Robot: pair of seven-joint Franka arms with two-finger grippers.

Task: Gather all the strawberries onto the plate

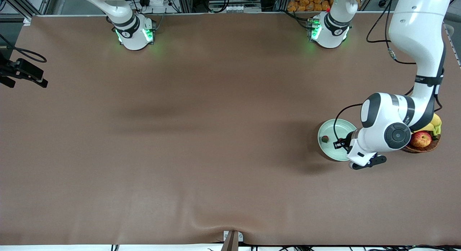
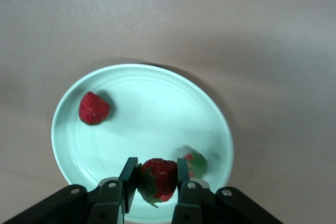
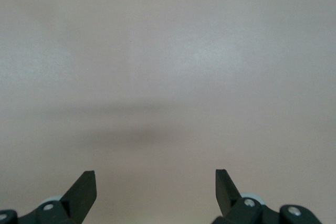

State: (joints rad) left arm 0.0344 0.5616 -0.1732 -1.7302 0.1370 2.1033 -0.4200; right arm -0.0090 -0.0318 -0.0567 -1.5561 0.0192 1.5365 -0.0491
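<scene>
Strawberries: one berry (image 2: 157,180) is clamped between the fingers of the left claw (image 2: 156,183), which hangs over the plate (image 2: 157,108). A second strawberry (image 2: 93,108) lies on the plate floor, well apart from the claw. A third strawberry (image 2: 196,162), blurred, sits on the plate just beside the held berry.

The right claw (image 3: 156,187) is spread wide and holds nothing; only bare desk (image 3: 168,77) shows under it. The right arm waits.

The desk is covered in a smooth brown matte sheet with a slight ripple at the edge nearest the front camera. The plate is round, shallow and pale mint green with faint concentric rings, at the left arm's end of the desk. The brown wicker basket just beside it holds a red-yellow apple (image 1: 420,139) and bananas (image 1: 434,123).
</scene>
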